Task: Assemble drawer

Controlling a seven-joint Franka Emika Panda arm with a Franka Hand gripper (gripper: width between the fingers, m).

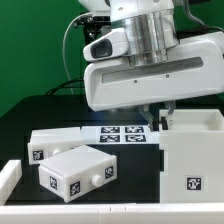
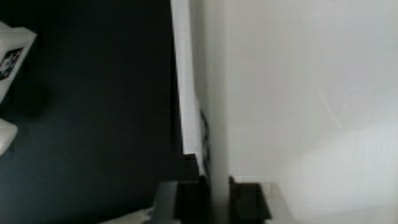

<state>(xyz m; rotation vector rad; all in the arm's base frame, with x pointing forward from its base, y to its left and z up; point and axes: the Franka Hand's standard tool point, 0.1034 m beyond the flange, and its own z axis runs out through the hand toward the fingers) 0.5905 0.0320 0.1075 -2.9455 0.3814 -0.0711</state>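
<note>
The large white open-topped casing point(image 1: 195, 150) stands at the exterior view's right, with a tag on its front. My gripper point(image 1: 152, 118) hangs over its left wall, the fingertips showing below the hand. In the wrist view the two dark fingers point(image 2: 178, 200) sit on either side of the thin upright casing wall point(image 2: 205, 90), closed against it; the gripper point(image 2: 217, 200) is shut on that wall. Two smaller white trays lie at the left: one in front point(image 1: 75, 172), one behind point(image 1: 55, 143). A tray corner point(image 2: 11, 70) shows in the wrist view.
The marker board point(image 1: 122, 135) lies flat on the black table between the trays and the casing. A white rail point(image 1: 100, 215) runs along the front edge and up the left side point(image 1: 8, 175). A green wall stands behind.
</note>
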